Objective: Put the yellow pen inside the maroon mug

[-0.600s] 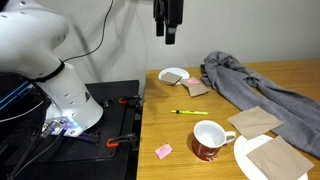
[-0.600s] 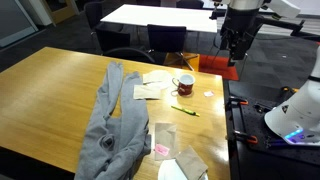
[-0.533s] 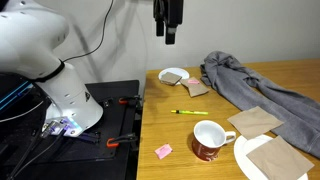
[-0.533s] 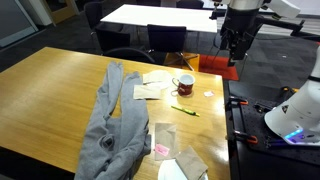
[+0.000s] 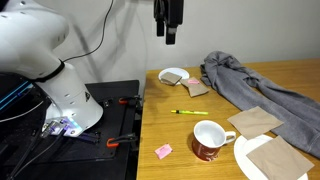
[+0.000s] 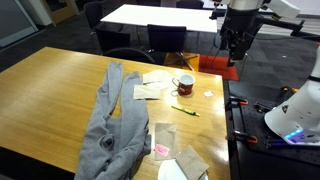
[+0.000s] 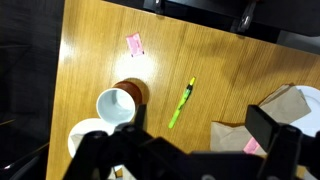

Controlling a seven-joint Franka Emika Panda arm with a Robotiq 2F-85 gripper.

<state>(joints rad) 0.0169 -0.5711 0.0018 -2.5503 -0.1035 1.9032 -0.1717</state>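
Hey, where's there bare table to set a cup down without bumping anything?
Widest: the table is bare beyond the grey cloth. Smaller: the edge strip between the yellow pen and the white bowl. It is crowded around the maroon mug, napkins and plate.

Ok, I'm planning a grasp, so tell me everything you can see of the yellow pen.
The yellow pen is a thin, short yellow-green stick, plastic by its look, darker at one end. It lies flat on the wooden table, a little apart from the maroon mug, touching only the table. Nothing holds it.
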